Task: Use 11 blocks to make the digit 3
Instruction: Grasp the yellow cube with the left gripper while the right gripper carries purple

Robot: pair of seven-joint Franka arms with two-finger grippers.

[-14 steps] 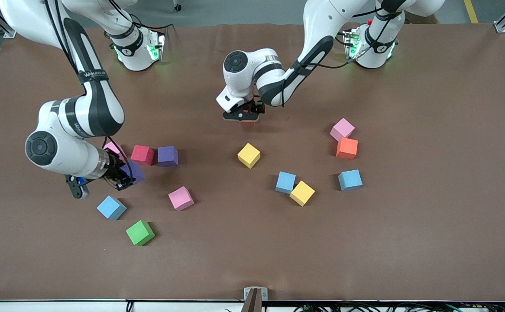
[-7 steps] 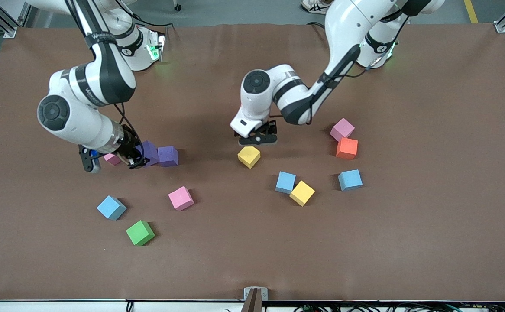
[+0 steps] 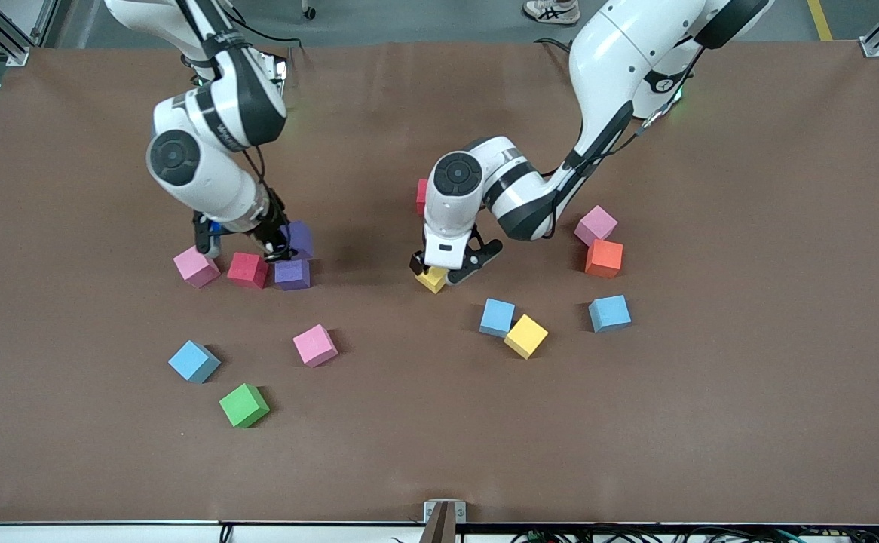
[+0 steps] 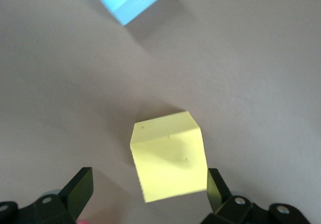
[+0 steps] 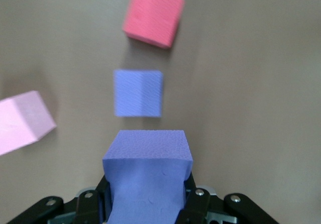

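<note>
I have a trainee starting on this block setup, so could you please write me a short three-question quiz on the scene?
1. True or false: the right pincer is shut on a purple cube.
2. Which cube sits between the open fingers of the left pincer? A) yellow cube B) orange cube C) green cube
3. Which cube touches the orange cube?

Key:
1. True.
2. A, the yellow cube.
3. The pink cube, at the left arm's end of the table.

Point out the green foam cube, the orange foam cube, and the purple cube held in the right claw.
Green foam cube [image 3: 243,404]: front view, top face.
Orange foam cube [image 3: 604,257]: front view, top face.
Purple foam cube in the right claw [image 5: 147,176]: right wrist view, face toward the camera.
</note>
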